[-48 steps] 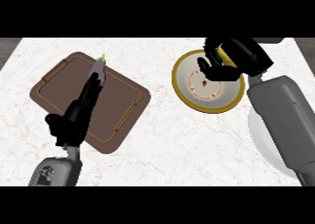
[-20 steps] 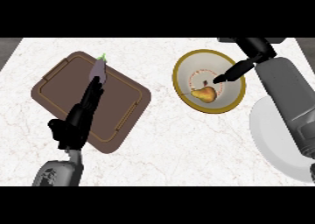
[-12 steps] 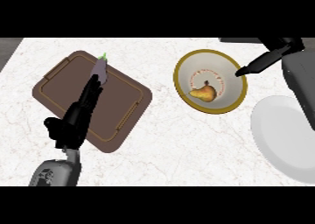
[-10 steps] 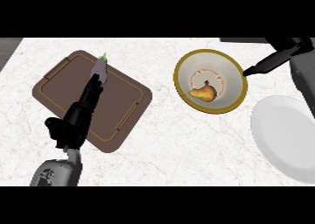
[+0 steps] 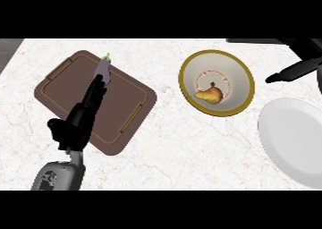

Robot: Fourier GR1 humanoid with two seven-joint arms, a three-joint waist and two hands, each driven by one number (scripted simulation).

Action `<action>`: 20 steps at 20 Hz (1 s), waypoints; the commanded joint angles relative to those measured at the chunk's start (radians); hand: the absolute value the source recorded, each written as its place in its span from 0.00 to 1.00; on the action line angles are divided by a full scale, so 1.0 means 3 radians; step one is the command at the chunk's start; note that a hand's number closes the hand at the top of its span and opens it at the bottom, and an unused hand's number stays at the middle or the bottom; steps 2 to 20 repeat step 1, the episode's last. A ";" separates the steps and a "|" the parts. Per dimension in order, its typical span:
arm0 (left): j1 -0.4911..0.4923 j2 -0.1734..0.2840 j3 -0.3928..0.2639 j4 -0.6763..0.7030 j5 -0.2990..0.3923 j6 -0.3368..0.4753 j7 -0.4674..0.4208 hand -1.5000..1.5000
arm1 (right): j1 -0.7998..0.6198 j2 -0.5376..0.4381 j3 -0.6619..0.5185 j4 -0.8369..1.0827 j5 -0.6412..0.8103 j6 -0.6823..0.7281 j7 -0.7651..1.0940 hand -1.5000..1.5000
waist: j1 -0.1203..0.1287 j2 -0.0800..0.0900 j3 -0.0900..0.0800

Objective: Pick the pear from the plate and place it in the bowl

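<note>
Pear [image 5: 209,94] now lies in the bowl [image 5: 191,68], released; the right hand [image 5: 301,67] has pulled clear toward the upper right, fingers straight. Plate [image 5: 302,143] is bare. Left hand [image 5: 81,118] rests open. Placement looks complete.

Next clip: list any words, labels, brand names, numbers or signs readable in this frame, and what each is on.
None: no readable text anywhere.
The yellow-rimmed cream bowl holding the brown-yellow pear has only a faint reddish ring pattern, not lettering.
The brown rectangular cutting board carries a thin line border, no label.
The plain white round plate is unmarked.
</note>
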 commanded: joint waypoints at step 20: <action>-0.0109 0.0010 0.0064 0.0011 0.0010 0.0035 0.0073 0.50 | 0.0265 -0.0103 0.0091 -0.0038 0.0035 0.0664 -0.0664 0.00 | -0.0012 0.0012 0.0005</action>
